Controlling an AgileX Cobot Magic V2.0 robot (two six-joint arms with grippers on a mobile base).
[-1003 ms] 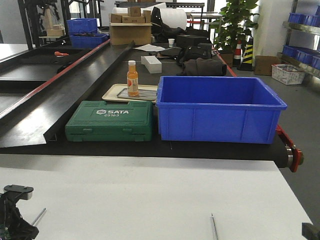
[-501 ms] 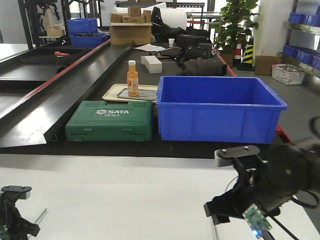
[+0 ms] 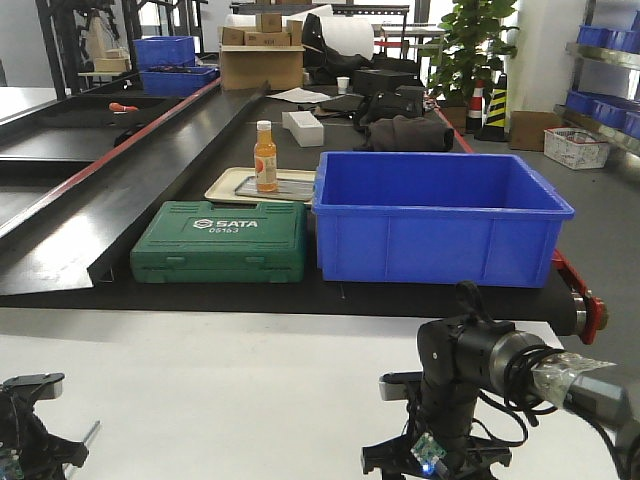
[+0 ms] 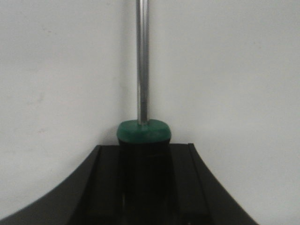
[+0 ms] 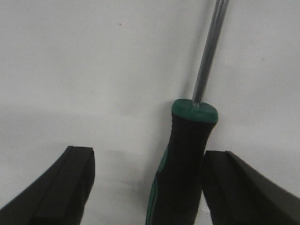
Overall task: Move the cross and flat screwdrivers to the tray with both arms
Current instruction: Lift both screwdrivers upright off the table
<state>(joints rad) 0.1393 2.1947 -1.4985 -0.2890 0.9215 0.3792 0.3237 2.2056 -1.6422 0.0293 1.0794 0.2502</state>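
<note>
Fingers of the right end effector stand apart in the wrist view. The right screwdriver lies on the white bench between them, its black handle close against the finger on the right of the view and well clear of the other, steel shaft running up and away. The front view hides that screwdriver behind the right arm, bent low over the bench. The left end effector has the left screwdriver centred in its black frame, green collar just past it, shaft pointing straight ahead; whether it is clamped I cannot tell. Only the front view shows the left arm at the bench's near edge with a bit of shaft beside it, and beyond, on the black conveyor, a green tool case beside a blue bin
</note>
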